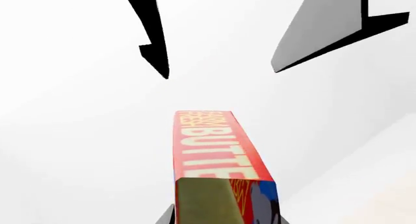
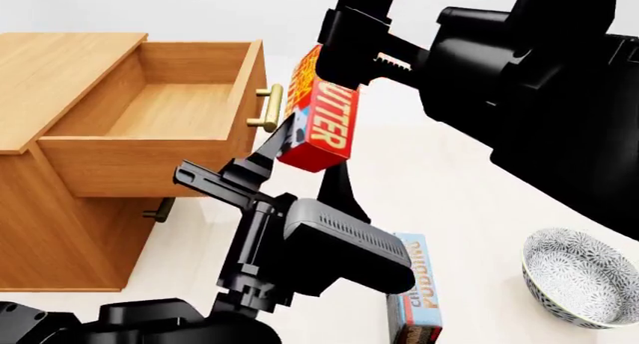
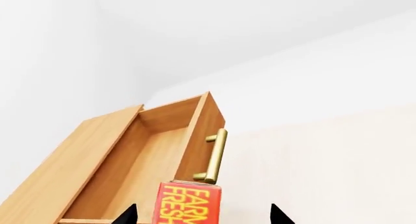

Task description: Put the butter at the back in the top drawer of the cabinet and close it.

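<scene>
Head view: butter point(image 2: 322, 116), a red printed box, was held tilted in the air just beside the brass handle point(image 2: 266, 108) of the top drawer point(image 2: 150, 138), in the left gripper; drawer was pulled open, bare wood inside, likely for loading.
Left wrist view: left gripper point(image 1: 224, 215) was clamped on the butter's end.
Right wrist view: right gripper point(image 3: 202, 215) was open just off the butter's end, clear of it.

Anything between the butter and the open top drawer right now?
Nothing visible. The butter, held up in the left gripper, hangs just outside the top drawer's front panel and brass handle. The drawer is pulled out and its inside looks bare; the box only has to clear that front panel.
</scene>
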Available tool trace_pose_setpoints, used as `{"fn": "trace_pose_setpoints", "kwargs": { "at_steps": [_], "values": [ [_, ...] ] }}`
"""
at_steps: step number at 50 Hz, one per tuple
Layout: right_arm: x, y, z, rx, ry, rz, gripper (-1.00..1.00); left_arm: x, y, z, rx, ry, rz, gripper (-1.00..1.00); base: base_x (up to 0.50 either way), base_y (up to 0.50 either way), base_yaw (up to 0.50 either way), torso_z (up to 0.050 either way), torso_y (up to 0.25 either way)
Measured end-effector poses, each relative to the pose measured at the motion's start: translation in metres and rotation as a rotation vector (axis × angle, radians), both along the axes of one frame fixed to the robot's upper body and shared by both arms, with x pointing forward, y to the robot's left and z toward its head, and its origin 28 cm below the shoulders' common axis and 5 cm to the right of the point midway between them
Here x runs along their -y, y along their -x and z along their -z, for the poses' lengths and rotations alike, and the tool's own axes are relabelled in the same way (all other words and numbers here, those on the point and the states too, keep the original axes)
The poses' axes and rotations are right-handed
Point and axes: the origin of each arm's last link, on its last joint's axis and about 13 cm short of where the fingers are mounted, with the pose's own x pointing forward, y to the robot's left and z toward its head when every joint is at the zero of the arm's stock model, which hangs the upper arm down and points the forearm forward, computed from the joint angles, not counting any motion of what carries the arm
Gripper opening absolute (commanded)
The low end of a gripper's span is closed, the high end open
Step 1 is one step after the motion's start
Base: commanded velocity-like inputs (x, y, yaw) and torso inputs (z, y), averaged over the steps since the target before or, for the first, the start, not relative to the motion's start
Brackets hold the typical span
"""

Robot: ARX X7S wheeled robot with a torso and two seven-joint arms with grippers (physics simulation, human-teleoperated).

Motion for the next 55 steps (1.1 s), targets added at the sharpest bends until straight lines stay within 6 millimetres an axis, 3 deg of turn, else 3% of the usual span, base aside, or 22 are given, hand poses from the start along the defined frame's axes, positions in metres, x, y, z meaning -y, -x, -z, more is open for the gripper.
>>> {"fn": "trace_pose_setpoints", "kwargs": {
  "at_steps": [13,25,55],
  "values": [
    [0.025,-0.001,0.001,0.013,0.02,0.093,1.0,-0.024,-0.012,-0.025,0.029,-0.013,-0.087,-1.0,0.0,0.0,0.0,0.0,0.002],
    [0.044,-0.012,0.017,-0.004,0.061,0.174,1.0,-0.042,-0.017,-0.055,0.08,-0.039,-0.151,-1.0,0.0,0.0,0.0,0.001,0.001],
    [0.06,-0.03,0.061,0.062,0.296,0.351,1.0,-0.076,-0.046,-0.094,-0.053,0.056,-0.169,-1.0,0.0,0.0,0.0,0.0,0.001]
  ]
}}
